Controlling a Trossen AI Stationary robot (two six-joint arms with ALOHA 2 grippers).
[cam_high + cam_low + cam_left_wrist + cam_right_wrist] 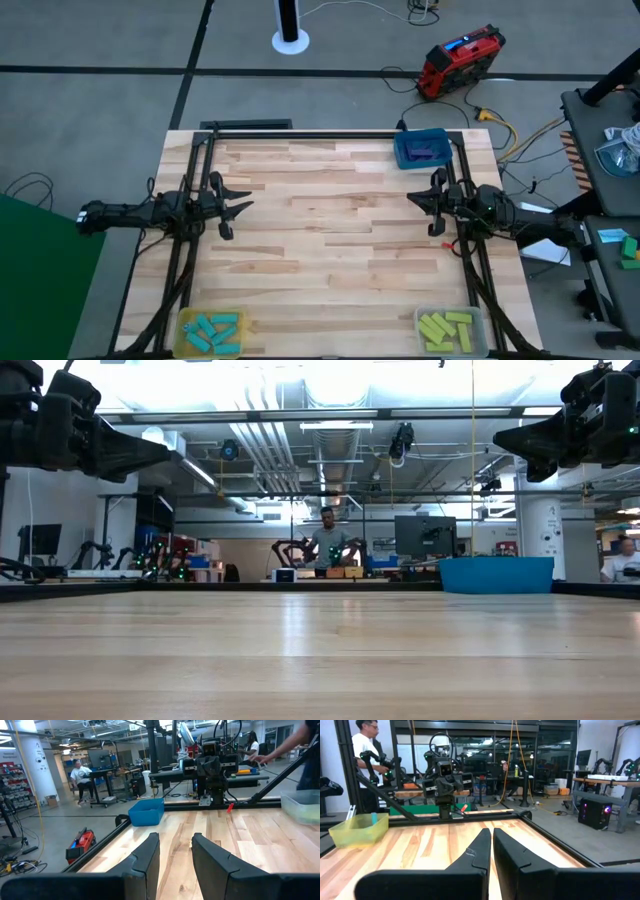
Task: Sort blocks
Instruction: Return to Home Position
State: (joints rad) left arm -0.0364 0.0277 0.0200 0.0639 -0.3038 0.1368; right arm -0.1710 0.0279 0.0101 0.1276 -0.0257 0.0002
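High view showed every block already binned: cyan blocks [212, 330] in the yellow bin [180, 336], yellow-green blocks [445, 328] in the transparent bin [483, 330], and purple blocks [425, 152] in the blue bin [400, 150]. No block lay loose on the wooden table [330, 230]. The left gripper [238, 206] hung above the left edge with its fingers parted and empty. The right gripper [420, 200] faced it from the right edge, fingers nearly together, holding nothing. The likeliest slip seemed to be the right arm clipping the nearby blue bin while folding away.
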